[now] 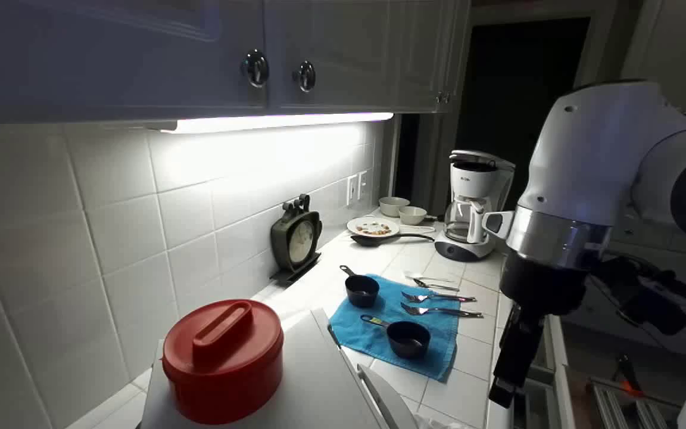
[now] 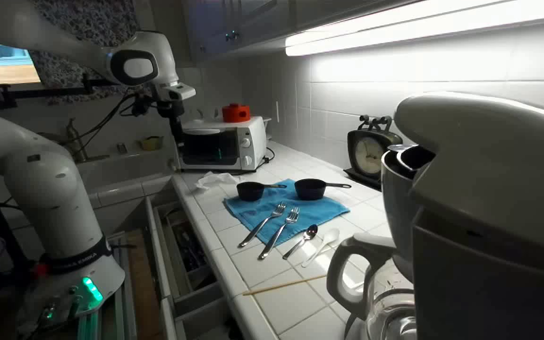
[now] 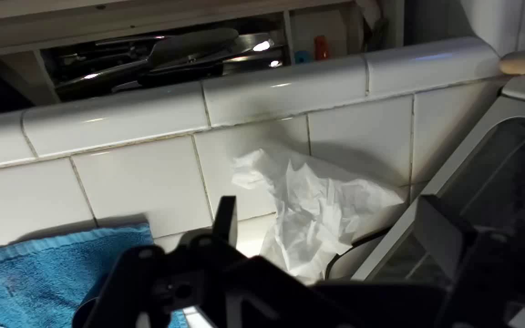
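The empty gripper (image 3: 328, 209) hung splayed by the worktop's front edge (image 3: 285, 93), near a crumpled white sheet (image 3: 310, 218) and a blue towel (image 3: 30, 271) seemingly cushioning dark cups (image 2: 310, 189).

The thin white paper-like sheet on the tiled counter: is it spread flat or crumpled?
Crumpled: the wrist view shows the paper-like sheet with many creases and raised peaks.
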Action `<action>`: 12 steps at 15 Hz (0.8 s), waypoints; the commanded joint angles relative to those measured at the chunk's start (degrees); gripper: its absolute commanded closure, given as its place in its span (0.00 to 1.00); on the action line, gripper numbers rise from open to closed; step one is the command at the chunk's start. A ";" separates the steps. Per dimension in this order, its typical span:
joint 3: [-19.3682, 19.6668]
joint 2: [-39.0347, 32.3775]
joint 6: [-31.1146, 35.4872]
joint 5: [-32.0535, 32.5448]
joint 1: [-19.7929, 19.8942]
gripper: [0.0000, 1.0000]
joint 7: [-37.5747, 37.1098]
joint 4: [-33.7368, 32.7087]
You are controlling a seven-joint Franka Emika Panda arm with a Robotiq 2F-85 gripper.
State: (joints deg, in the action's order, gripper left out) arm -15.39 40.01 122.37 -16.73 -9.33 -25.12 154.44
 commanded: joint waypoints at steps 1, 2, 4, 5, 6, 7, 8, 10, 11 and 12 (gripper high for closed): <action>0.04 0.01 -0.17 0.05 0.01 0.00 0.00 -0.10; 0.04 0.01 -0.17 0.05 0.01 0.00 0.00 -0.10; 0.04 0.01 -0.17 0.05 0.02 0.00 0.00 -0.10; 0.04 0.01 -0.17 0.05 0.02 0.00 0.00 -0.10; 0.04 0.01 -0.17 0.05 0.02 0.00 0.00 -0.10; 0.04 0.01 -0.16 0.05 0.02 0.00 0.00 -0.10; 0.04 0.01 -0.17 0.05 0.02 0.00 0.00 -0.10; 0.04 0.01 -0.16 0.05 0.02 0.00 0.00 -0.10; -0.12 0.10 -1.15 0.00 0.52 0.00 -1.50 -0.35; -1.45 1.47 -2.50 1.35 2.59 0.00 -6.09 -0.20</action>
State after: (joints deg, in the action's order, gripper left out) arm -15.39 40.01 122.27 -16.73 -9.25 -25.23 154.44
